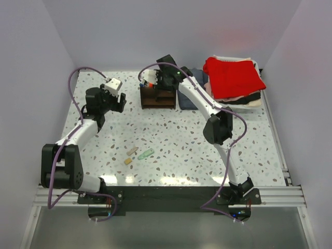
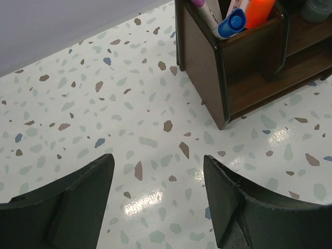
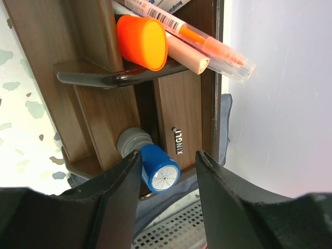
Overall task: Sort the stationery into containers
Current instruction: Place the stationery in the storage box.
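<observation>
Left gripper [image 2: 158, 171] gapes empty beside the organizer [image 1: 158, 97] at the desk's far edge; right gripper [image 3: 167, 158] parts above it (seemingly holding nothing). Lift straight off the pens [image 2: 231, 23]; green piece [image 1: 146, 154], tan blocks [image 1: 132, 152] wait near the front edge

top cam: right gripper [image 1: 157, 82] hangs over the back of the organizer [image 1: 158, 101], so the rear compartments are hidden under it. Tan blocks [image 1: 131, 152] and pale green piece [image 1: 146, 154] are too small to tell what they are. Clothes pile [image 1: 233, 78] is partly behind the right arm [image 1: 199, 101]

left wrist: organizer clipped by top and right edges. Orange marker [image 2: 258, 11] and a grey item [image 2: 317, 8] both run off the top. Left gripper [image 2: 158, 161] fingers [image 2: 78, 207] cut at the bottom edge

right wrist: blue cap [image 3: 161, 171] shows end and side, grey body visible, one side tucked behind a finger [image 3: 114, 197]. Clear pen [image 3: 207, 44] runs off the top, its print too small to read
</observation>
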Tool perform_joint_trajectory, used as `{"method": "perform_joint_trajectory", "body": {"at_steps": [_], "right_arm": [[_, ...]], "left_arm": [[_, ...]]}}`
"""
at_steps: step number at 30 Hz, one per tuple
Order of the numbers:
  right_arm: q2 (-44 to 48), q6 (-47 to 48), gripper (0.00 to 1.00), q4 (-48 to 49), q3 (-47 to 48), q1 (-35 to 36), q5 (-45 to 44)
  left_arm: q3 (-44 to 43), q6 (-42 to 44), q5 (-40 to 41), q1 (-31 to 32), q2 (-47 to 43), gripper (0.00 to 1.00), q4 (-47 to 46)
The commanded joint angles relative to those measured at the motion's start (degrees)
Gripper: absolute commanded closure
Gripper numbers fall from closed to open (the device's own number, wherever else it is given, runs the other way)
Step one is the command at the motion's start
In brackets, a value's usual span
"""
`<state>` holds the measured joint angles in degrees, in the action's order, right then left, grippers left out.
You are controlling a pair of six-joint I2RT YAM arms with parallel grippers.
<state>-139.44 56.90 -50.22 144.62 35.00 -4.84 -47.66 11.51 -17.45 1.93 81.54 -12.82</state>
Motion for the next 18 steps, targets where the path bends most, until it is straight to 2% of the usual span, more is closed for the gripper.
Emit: {"method": "perform_joint_trajectory", "body": {"at_steps": [1, 6, 7, 10, 11, 13, 14, 15, 18], "right_arm": [[6.19, -4.33, 0.5, 1.7, -0.12, -0.11, 3.77], [14.62, -10.49, 0.47, 2.31, -6.26, -0.02, 15.88], [17.85, -13.89, 0.47, 3.1, -7.67, -0.11, 17.31], [22.78, -21.36, 0.44, 3.46, -11.63, -0.11, 22.49], [24.2, -22.53, 0.42, 3.11, -14.42, -0.11, 23.73], [28.32, -22.02, 0.39, 3.45, -20.48, -0.11, 28.28], [33.13, -20.97, 0.38, 4.15, -28.61, -0.11, 29.44], [35.26, -19.48, 0.38, 5.29, -32.78, -0.11, 30.76], [41.69, -11.22, 0.4, 5.39, -46.24, -0.02, 34.89]], "left_arm": [[-2.96, -0.17, -1.09, -0.53, -0.32, 0.25, -1.86], [-2.18, 3.69, -2.67, -0.62, -3.13, 0.23, 3.31], [-2.17, 4.39, -3.46, -0.62, -4.01, 0.19, 4.89], [-3.93, 9.83, -8.2, -0.62, -5.85, 0.16, 15.68], [-4.98, 13.94, -9.6, -0.62, -6.39, 0.16, 18.85], [-5.08, 18.09, -13.21, -0.62, -8.49, 0.17, 27.91], [-4.73, 23.51, -14.7, -0.62, -9.28, 0.17, 30.72], [-4.38, 26.26, -17.33, -0.53, -9.99, 0.18, 36.4], [-1.66, 29.19, -15.18, -0.62, -13.5, 0.18, 39.62]]}}
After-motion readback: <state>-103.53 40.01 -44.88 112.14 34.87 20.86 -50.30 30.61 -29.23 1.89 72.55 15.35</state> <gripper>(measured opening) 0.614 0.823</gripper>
